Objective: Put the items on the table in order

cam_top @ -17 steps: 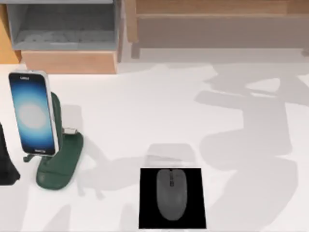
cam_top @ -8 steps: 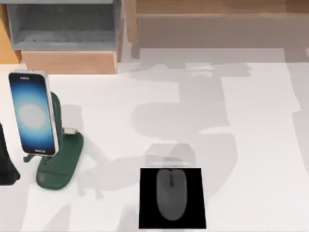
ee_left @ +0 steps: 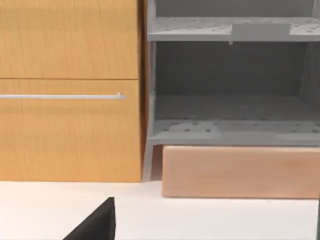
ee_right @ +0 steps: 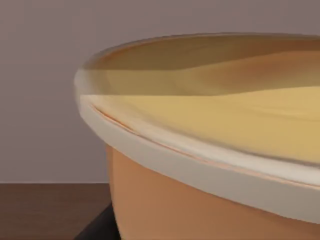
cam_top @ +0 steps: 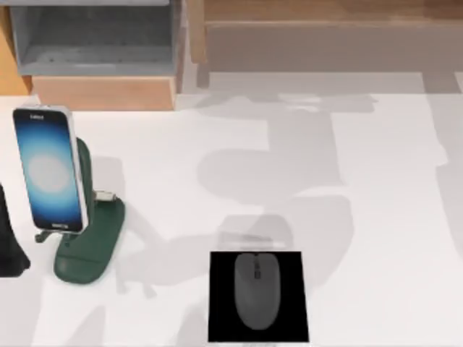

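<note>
Shadows had slid across the table [cam_top: 376, 217] since 1 s before, drawing in from the right side toward the middle; nothing else had shifted.

The phone [cam_top: 47, 170] stood propped upright on the green stand, screen lit, its lower edge resting on the stand's lip. The mouse [cam_top: 256, 290] lay well apart from the stand, out on the side the phone's back did not face, centred on the pad [cam_top: 221, 322] with black showing all round it. Pad and stand did not touch.

Just beside the stand, on the side away from the mouse, the left gripper [cam_top: 7, 246] showed as a dark shape cut by the picture's edge; whether it was spread or pressed together could not be told, and it touched neither the phone nor the stand.

Behind the stand, the left wrist view faced the shelf's grey open compartments [ee_left: 235, 90] next to a wooden drawer front with 1 metal bar handle [ee_left: 60, 96].

The right wrist view faced a tan rounded form [ee_right: 210, 150] with a cream rim.
</note>
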